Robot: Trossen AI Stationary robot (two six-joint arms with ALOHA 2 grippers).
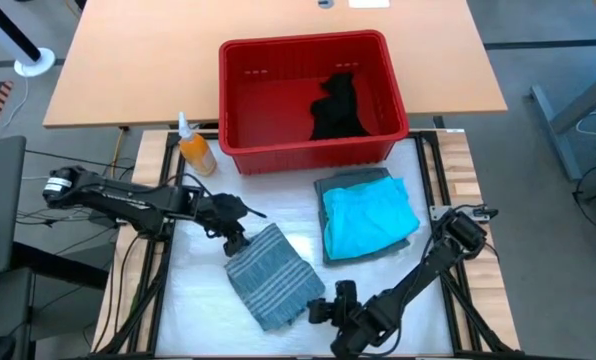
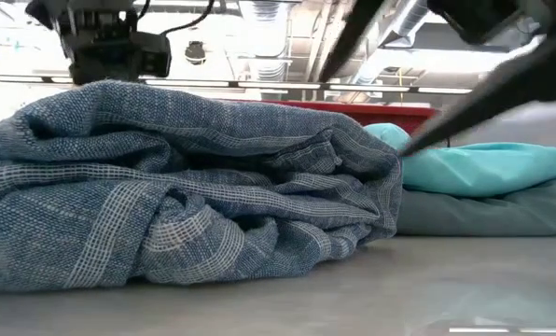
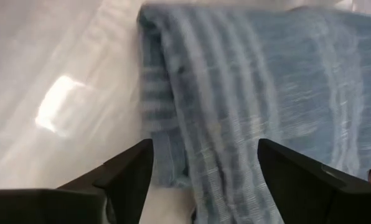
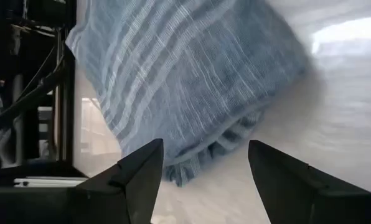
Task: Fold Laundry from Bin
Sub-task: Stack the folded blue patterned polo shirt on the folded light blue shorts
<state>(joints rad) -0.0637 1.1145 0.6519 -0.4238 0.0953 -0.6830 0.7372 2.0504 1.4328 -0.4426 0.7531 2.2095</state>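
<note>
The blue-grey striped shirt [image 1: 273, 272] lies folded in a bundle on the white table cover, near the front middle; it fills the low view [image 2: 185, 196]. My left gripper [image 1: 236, 243] is open at its far left corner, fingers on either side of that corner [image 3: 204, 146]. My right gripper [image 1: 318, 308] is open at its near right edge [image 4: 204, 146]. The turquoise garment [image 1: 368, 220] lies folded on the grey-green one [image 1: 353, 180], to the right. The black garment [image 1: 338, 105] lies in the red bin [image 1: 303, 45] at the back.
An orange bottle with a white nozzle [image 1: 193, 150] stands left of the bin. A wooden table top [image 1: 138, 60] lies behind the work surface. Bare white cover shows at the near left [image 1: 193, 300] and between the shirt and the folded stack.
</note>
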